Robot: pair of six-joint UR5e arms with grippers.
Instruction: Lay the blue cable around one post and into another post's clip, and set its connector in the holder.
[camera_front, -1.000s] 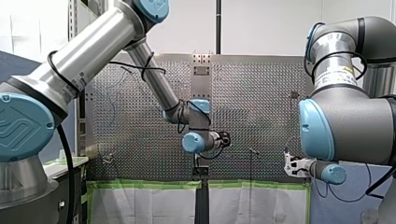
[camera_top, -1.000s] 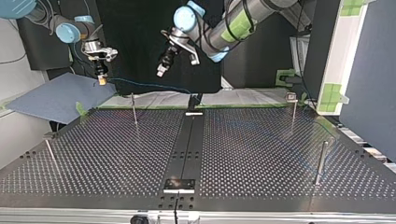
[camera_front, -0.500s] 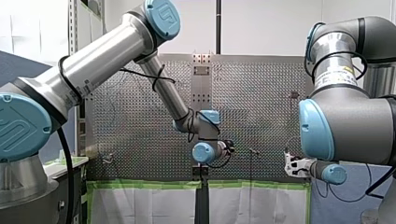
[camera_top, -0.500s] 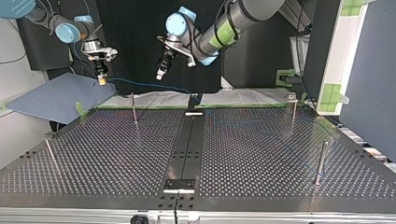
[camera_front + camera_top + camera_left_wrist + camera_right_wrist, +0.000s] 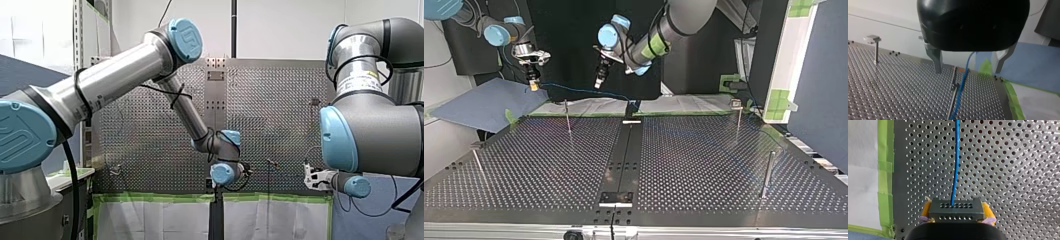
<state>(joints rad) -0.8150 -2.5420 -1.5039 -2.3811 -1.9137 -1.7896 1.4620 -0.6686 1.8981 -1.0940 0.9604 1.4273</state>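
Blue cable (image 5: 955, 165) | left gripper (image 5: 968, 71) spread, above it | right gripper (image 5: 957, 210) clamps connector (image 5: 956, 213) near table (image 5: 900, 182) edge

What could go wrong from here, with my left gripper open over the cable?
1. The blue cable is thin and runs between the open fingers of my left gripper; an off-centre close could let it slip out.
2. My right gripper holds the connector only by its two ends; a tug on the cable might twist it loose.
3. A thin post stands close to the cable's span; the cable could snag there.
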